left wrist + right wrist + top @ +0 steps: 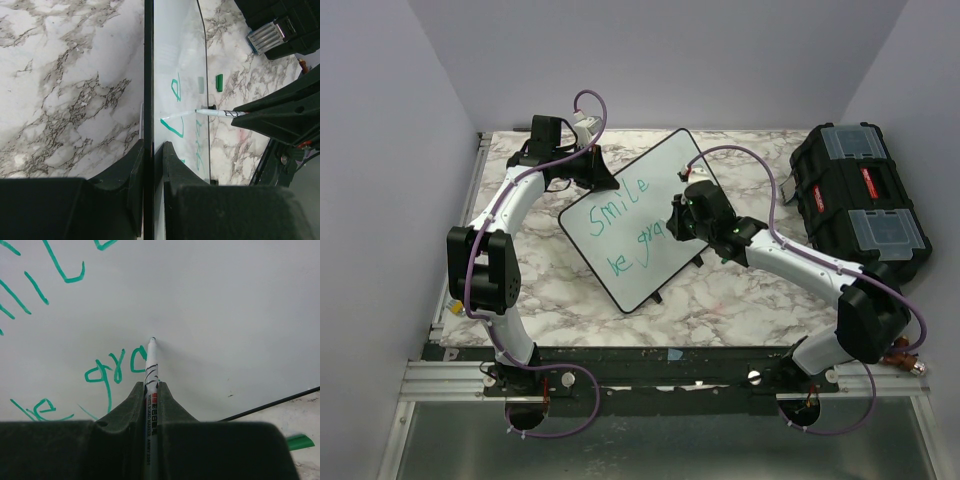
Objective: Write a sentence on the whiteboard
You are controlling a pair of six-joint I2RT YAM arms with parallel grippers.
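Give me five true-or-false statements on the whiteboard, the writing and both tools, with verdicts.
1. The right tool grips a marker. True.
2. The sentence is written in red. False: it is green.
3. The left tool clamps the whiteboard by its edge. True.
4. The toolbox sits on the left arm's side of the whiteboard. False: it sits on the right arm's side.
5. The second line reads "be grateful". False: it ends at "gra".

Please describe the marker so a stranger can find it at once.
Find the large whiteboard on the marble table. The right gripper is shut on a thin white marker, its tip on the board beside the green writing. No other pen is in sight.
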